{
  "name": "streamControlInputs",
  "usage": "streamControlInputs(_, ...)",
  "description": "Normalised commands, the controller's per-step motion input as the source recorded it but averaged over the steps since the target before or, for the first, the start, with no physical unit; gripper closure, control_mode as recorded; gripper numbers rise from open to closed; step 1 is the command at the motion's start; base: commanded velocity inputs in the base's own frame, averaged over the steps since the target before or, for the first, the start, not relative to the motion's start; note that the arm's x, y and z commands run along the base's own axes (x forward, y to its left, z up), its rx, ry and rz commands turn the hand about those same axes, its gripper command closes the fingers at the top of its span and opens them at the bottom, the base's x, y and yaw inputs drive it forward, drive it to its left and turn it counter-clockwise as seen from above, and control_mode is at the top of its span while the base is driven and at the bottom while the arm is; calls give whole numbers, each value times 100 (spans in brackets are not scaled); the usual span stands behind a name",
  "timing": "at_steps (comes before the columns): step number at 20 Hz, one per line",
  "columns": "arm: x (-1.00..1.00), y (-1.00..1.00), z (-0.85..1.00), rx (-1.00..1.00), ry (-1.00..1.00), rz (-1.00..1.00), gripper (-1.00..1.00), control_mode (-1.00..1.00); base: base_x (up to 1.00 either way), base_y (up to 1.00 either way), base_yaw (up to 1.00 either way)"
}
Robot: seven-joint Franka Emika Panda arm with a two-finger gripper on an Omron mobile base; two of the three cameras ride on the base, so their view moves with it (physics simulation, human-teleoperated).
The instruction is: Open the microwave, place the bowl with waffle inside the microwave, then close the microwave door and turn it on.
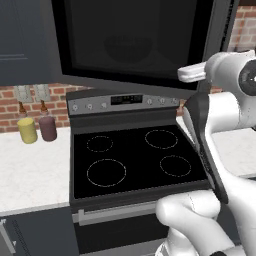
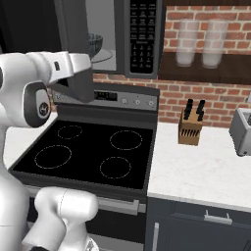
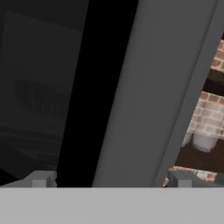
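The wide dark grey microwave door (image 2: 73,49) with black glass stands partly open above the black stove (image 1: 135,160). The gripper (image 3: 111,179), fingers spread, faces its edge. The streaked bowl (image 2: 94,43) sits inside the microwave (image 2: 132,37).

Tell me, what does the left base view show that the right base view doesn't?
Left base view alone: two bottles, yellow and purple, on the counter beside wall outlets. Right base view alone: the knife block, two glasses on a shelf, the microwave's keypad, and a clear view of the bowl inside the microwave. Shared: the black stove, the brick wall, the open microwave door and the white arm.
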Motion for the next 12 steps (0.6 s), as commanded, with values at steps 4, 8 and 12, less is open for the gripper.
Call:
streamControlInputs(4, 51, -11, 0, 0, 0, 15, -100, -100, 0, 0, 0)
streamControlInputs(8, 67, -11, 0, 0, 0, 11, -100, -100, 0, 0, 0)
streamControlInputs(12, 65, 0, 0, 0, 0, 7, -100, -100, 0, 0, 0)
